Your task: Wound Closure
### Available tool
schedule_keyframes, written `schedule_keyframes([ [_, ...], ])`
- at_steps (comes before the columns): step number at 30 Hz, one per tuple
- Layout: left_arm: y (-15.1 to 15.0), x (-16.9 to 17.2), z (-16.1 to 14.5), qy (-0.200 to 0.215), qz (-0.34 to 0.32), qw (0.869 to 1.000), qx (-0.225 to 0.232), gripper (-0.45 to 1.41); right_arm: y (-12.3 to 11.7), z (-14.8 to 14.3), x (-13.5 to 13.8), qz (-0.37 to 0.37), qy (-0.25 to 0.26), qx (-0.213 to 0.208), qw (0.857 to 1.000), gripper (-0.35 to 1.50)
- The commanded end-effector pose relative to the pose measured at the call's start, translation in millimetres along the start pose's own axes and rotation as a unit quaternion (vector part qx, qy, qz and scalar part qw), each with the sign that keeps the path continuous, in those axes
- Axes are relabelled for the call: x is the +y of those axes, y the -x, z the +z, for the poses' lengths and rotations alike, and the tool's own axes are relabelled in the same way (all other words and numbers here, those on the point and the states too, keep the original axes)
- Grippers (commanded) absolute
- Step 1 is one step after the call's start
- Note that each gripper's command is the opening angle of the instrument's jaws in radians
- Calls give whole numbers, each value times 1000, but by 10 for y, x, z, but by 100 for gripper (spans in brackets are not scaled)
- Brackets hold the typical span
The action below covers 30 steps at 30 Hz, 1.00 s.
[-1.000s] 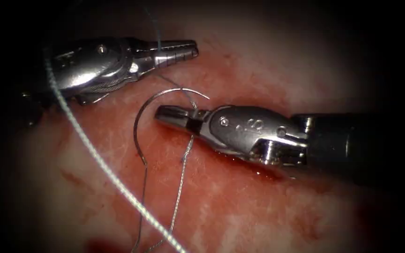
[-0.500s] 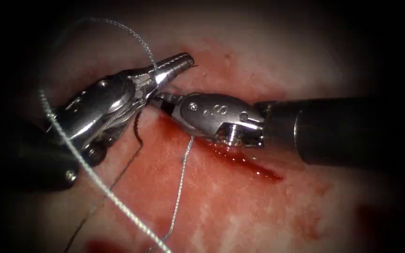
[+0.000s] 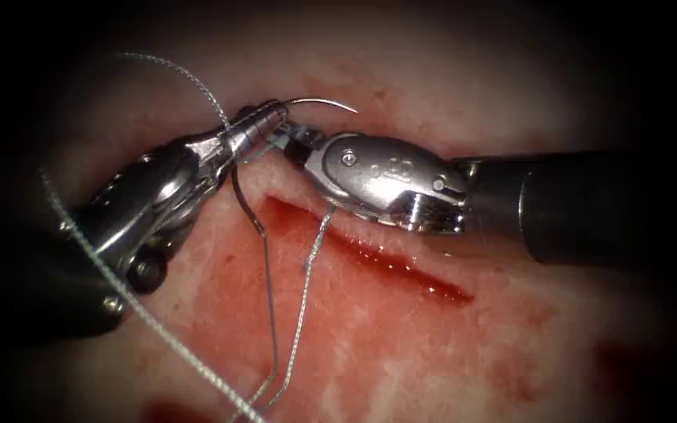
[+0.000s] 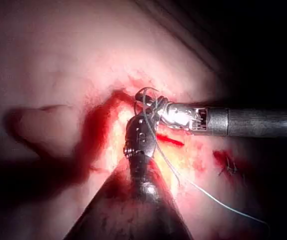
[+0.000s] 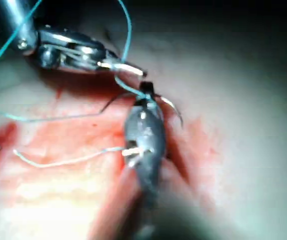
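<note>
Endoscope view, left tool (image 3: 269, 117): jaws closed in front of the needle (image 3: 319, 102), not gripping it; a second ago it sat apart with nothing in its grip.
Right tool (image 3: 295, 145): tip pressed against the needle just beside the left jaws; whether it grips cannot be told. A second ago the needle lay loose around its tip.
Needle: lifted clear of the tissue (image 3: 401, 337), point arcing above the cut's (image 3: 370, 254) upper end.
Thread (image 3: 301, 298): strands trail down across the cut's left side.
Writing: faint marks on the right tool's body, unreadable.
Left wrist view: both tools (image 4: 144, 131) meeting over red fluid (image 4: 96, 127).
Right wrist view: thread (image 5: 126, 30) draped over the left tool (image 5: 128, 68).
</note>
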Motion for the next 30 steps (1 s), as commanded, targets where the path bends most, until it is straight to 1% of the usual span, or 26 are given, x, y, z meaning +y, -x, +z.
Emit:
schedule_keyframes([
  [1,9,-2,0,0,0,1000,0,-35,5,4,-4,-1,-4,-13,1000,-35],
  [3,7,-3,0,1,1,1000,-1,-35,6,3,-5,-5,-8,-38,999,-35],
  [7,1,-5,0,5,-4,1000,1,-35,8,9,-5,-7,1,-44,999,-35],
  [12,-2,1,4,15,-11,1000,-1,-35,16,43,-20,-9,-2,-43,999,-35],
  [13,-6,5,7,18,-14,1000,0,-35,24,59,-35,-14,-3,-57,998,-35],
  [16,-15,6,9,20,-19,1000,0,-35,34,66,-51,-22,-7,-72,997,-35],
  [17,-24,4,11,20,-21,1000,-2,-35,53,69,-70,-36,-11,-94,995,-35],
  [18,-27,3,13,19,-22,1000,-2,-35,68,70,-79,-43,-14,-101,994,-35],
  [19,-27,3,13,19,-22,1000,-2,-35,68,70,-79,-43,-14,-101,994,-35],
  [20,-27,3,14,19,-23,1000,-2,-35,78,71,-83,-48,-16,-105,993,-35],
  [22,-27,3,15,18,-22,1000,-1,-35,88,73,-85,-53,-17,-113,992,-35],
  [23,-25,4,16,19,-22,1000,-1,-35,95,72,-83,-57,-20,-122,991,-35],
  [25,-25,3,16,19,-21,1000,-5,-35,97,68,-79,-65,-20,-135,988,-35],
  [26,-26,1,15,19,-21,1000,-8,-35,95,56,-76,-77,-17,-156,985,-35],
  [27,-26,1,15,19,-21,1000,-10,-35,94,49,-74,-81,-15,-162,983,-35],
  [28,-28,-1,14,19,-21,1000,-11,-35,88,30,-70,-88,-15,-170,981,-35],
  [30,-29,-2,13,19,-22,999,-13,-35,82,13,-65,-93,-14,-171,981,-35],
])
